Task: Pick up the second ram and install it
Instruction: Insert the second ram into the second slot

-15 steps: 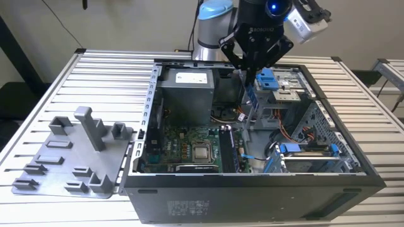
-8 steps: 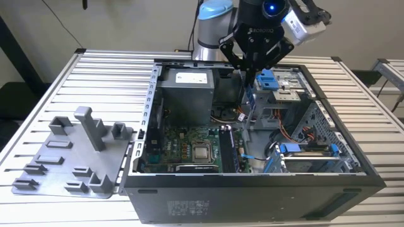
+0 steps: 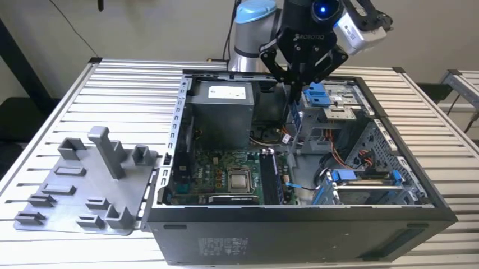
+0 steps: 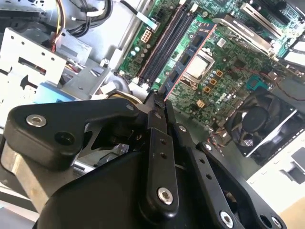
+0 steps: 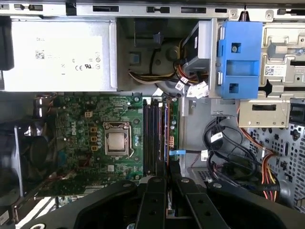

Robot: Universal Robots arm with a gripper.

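Slatted metal surface (image 3: 112,84) carries an open computer case (image 3: 299,235), its motherboard facing up. Above the case's far end hangs the hand (image 3: 299,78), its fingers (image 5: 155,200) drawn narrow on a thin dark strip seen edge-on, which I take to be the second ram (image 3: 294,95). The memory slots (image 5: 153,129) lie lower and nearer than the hand, their long axis running near to far, roughly in line with the held strip. The fingers leave most of the stick showing, and I cannot tell which slot is free.
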